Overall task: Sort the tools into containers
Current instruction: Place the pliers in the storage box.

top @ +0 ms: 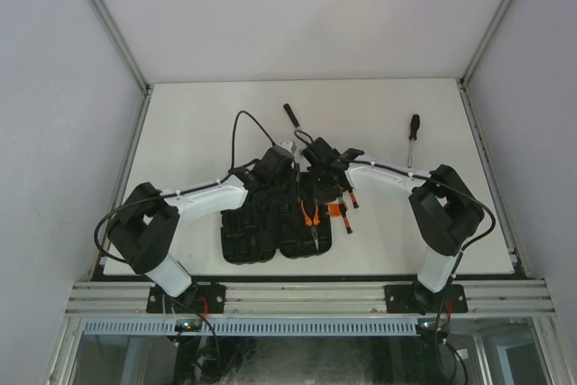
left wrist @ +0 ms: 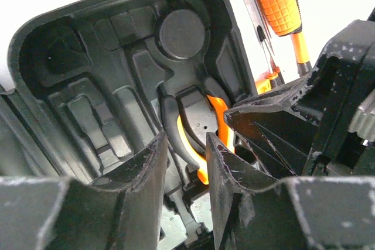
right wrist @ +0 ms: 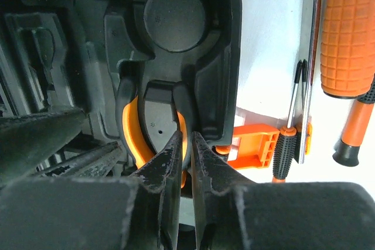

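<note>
Orange-handled pliers lie in their moulded slot of the black case, directly ahead of both grippers. The right gripper has its jaws almost together, apparently pinching the tip of one plier handle. The left gripper stands partly open, straddling the other handle. Seating the pliers looks to be the step in hand. The next move calls for staying down and closing the grippers on the pliers, though slot walls crowd the fingertips and the two grippers sit close together. Open table lies to the right gripper's right, where loose screwdrivers lie just past the case rim.
</note>
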{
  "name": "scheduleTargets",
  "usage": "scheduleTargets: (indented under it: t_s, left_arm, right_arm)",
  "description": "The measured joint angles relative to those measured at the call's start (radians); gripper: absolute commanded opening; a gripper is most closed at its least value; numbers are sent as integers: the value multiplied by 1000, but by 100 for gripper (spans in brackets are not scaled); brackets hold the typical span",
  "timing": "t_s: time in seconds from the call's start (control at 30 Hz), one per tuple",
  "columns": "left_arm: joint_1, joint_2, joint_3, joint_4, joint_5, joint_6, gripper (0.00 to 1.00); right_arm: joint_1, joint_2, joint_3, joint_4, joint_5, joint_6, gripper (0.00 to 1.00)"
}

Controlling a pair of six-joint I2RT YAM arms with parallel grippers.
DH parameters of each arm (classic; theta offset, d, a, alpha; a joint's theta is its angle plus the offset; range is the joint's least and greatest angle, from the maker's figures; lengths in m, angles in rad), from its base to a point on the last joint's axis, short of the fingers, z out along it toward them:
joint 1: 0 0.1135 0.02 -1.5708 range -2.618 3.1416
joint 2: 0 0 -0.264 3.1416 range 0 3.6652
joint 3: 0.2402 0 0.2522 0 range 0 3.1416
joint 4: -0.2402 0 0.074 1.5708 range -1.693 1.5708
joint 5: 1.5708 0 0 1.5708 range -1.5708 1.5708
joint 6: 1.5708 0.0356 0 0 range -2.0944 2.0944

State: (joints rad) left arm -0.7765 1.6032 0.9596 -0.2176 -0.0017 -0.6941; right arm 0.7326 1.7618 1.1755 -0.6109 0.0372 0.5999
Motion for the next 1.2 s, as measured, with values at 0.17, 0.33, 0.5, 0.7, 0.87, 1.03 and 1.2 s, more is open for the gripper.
scheduleTargets:
  t_s: [0.17, 0.33, 0.5, 0.7, 0.87, 1.03, 1.2]
  left_arm:
    - [-10, 15, 0, 8, 7, -3, 35]
    - [-17, 35, 0, 5, 6, -3, 34]
    - [-18, 45, 0, -5, 6, -3, 31]
    - [-18, 65, 0, -18, 5, -5, 25]
    - [-20, 79, 13, -25, 5, -19, 23]
    - [-20, 90, 29, -43, 6, -22, 20]
    - [-20, 105, 58, -79, 6, -23, 17]
  right_arm:
    - [0, 17, 11, -5, 0, -2, 8]
    - [0, 19, 13, -8, 3, -2, 6]
    - [0, 20, 13, -8, 3, -2, 4]
    - [0, 21, 13, -8, 2, -2, 3]
    - [0, 21, 13, -9, -2, -2, 2]
    - [0, 27, 21, -15, -10, -2, 2]
    - [0, 31, 24, -19, -20, -3, 1]
